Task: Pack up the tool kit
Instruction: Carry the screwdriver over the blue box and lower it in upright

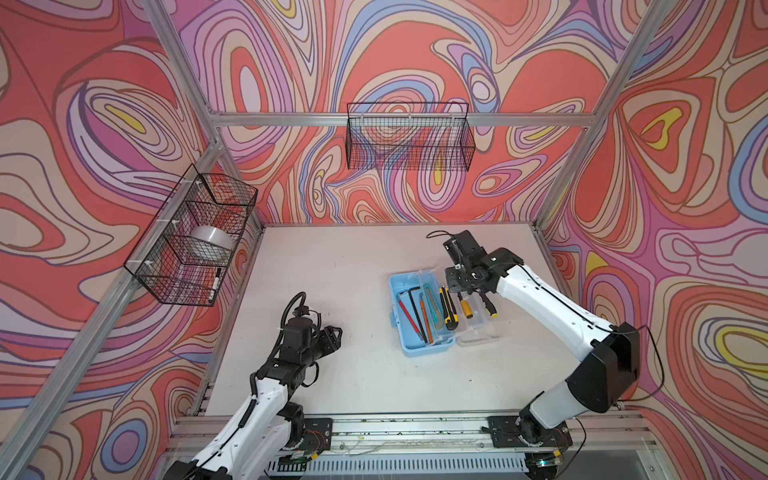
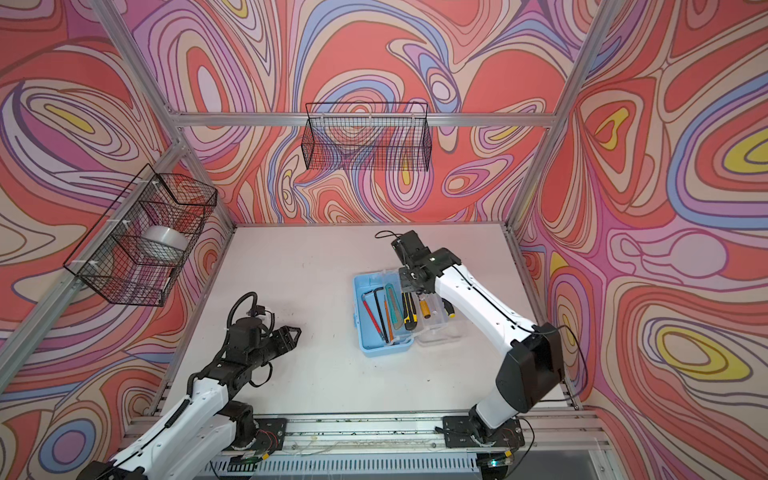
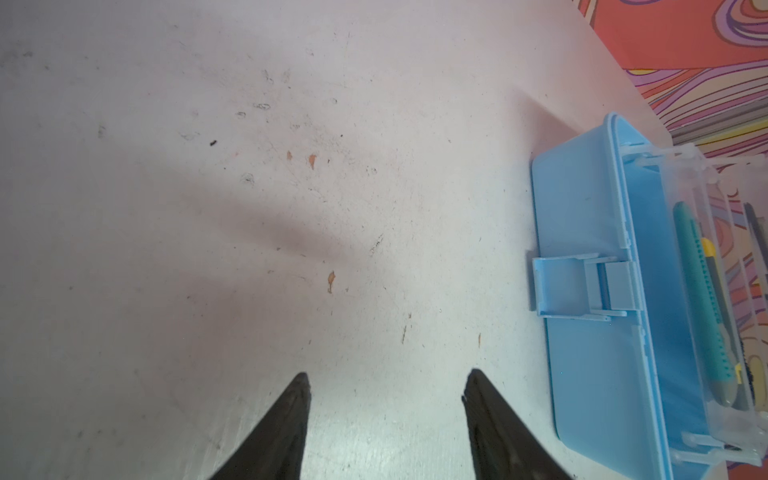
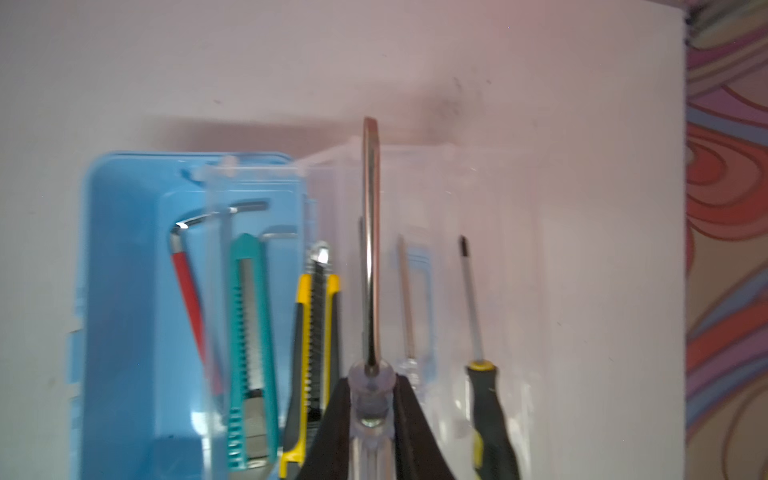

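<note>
Here, worktop (image 1: 332,270): carries everything on the side of the right arm (image 1: 540,299); bare in front of the left arm (image 1: 266,399).
case (image 1: 428,348): pale blue, lying flat and open, likely so tools can go in from above; latch (image 3: 561,286) faces the left arm.
lid (image 1: 482,334): clear, swung out flat beside the case, on the side away from the latch.
tray (image 3: 702,174): clear, seated in the half of the case next to the lid; other half open down to the blue floor.
knives: teal knife (image 4: 249,332) and yellow knife (image 4: 316,332) side by side, lengthwise, at the tray.
hex keys (image 1: 415,305): lengthwise on the blue floor.
black-handled screwdriver (image 4: 490,395): resting on the lid, not yet packed.
screwdriver (image 4: 370,249): held parallel to the packed tools, probably to fit lengthwise; above where tray meets lid, seemingly lifted clear.
right fingers (image 4: 411,424): clamped on the see-through collar of the screwdriver, one each side; shaft reaching out past the tips, handle running back between them.
left fingers (image 3: 286,415): apart, nothing between, low over bare worktop; case off to one side, not touching.
</note>
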Action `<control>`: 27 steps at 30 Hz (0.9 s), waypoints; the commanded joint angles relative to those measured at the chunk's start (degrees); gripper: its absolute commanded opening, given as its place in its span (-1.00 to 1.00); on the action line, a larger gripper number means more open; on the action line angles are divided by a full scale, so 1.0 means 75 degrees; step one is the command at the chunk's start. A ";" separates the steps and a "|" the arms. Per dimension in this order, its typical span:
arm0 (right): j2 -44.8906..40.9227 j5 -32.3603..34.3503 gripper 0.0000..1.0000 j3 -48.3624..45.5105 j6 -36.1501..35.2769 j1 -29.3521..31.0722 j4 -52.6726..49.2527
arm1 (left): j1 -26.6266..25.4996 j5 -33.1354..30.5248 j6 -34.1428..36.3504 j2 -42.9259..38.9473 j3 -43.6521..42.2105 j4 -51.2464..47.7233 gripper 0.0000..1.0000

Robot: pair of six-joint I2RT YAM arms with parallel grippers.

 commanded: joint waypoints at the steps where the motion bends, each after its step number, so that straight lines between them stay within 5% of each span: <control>1: -0.0437 0.0599 -1.00 -0.0452 -0.0187 -0.0348 -0.0135 | 0.0012 0.0014 0.0007 0.0083 -0.0020 0.0179 0.19; 23: -0.0180 0.0502 -1.00 -0.1384 -0.0139 -0.0507 0.0112 | 0.0016 0.0157 0.0004 0.0402 0.0036 0.0372 0.19; 27: -0.0279 0.0242 -0.50 -0.1432 -0.0063 -0.0503 0.0144 | 0.0015 0.0189 -0.0005 0.0414 0.0047 0.0376 0.19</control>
